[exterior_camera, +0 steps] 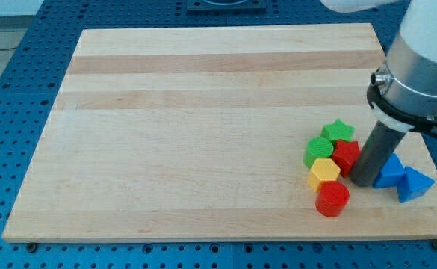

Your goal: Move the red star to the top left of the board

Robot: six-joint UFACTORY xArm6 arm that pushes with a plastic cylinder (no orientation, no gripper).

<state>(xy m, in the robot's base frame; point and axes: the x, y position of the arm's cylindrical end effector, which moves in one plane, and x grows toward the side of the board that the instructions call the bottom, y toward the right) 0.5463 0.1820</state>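
Resting my tip [364,181] against the view's-right side of the red star [345,156], low on the wooden board [203,112] at the view's right. No claw fitted, only the bare rod. Star sits packed among green star [338,130], green cylinder [319,151], yellow hexagon [323,172], red cylinder [332,199]; two blue blocks [401,178] beyond the tip. Step judged: contact made, push barely begun. Next: drive leftward and up, likely shedding neighbours en route.

Single camera, mounted high, looking down at an angle across the bench [203,134] from its near edge. Mid-range framing: whole board fits, arm [420,67] enters from the view's top right.
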